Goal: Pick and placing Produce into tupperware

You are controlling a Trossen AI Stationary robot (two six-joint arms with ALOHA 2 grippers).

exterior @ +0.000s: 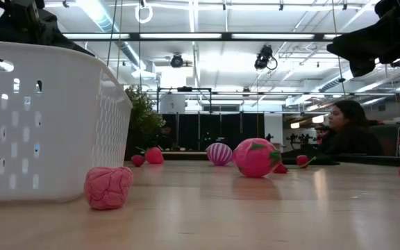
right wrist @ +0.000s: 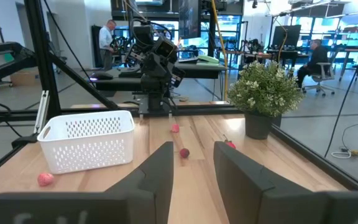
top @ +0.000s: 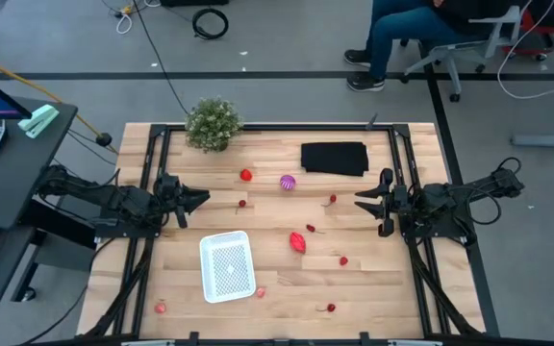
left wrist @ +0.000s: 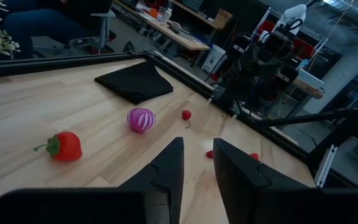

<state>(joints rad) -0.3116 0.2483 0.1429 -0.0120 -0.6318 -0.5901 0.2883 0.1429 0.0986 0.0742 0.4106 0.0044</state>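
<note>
From above, we see the left gripper [top: 203,197] and right gripper [top: 361,204] hovering at opposite table edges, fruit scattered between, the white tub [top: 228,265] empty near the front. At table level, a pink berry [exterior: 107,187] sits just beside the tub wall: it could get nudged away. Both wrist views show fingers apart, holding nothing; the round purple ball [left wrist: 141,119] may roll.

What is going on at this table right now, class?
Two robot arms wait at opposite sides of a wooden table, neither holding anything. The left tool and right tool both hang open above the wood. Toy produce lies scattered, including a red oblong and a purple ball. The white tupperware looks empty. A person sits beyond the table.
</note>
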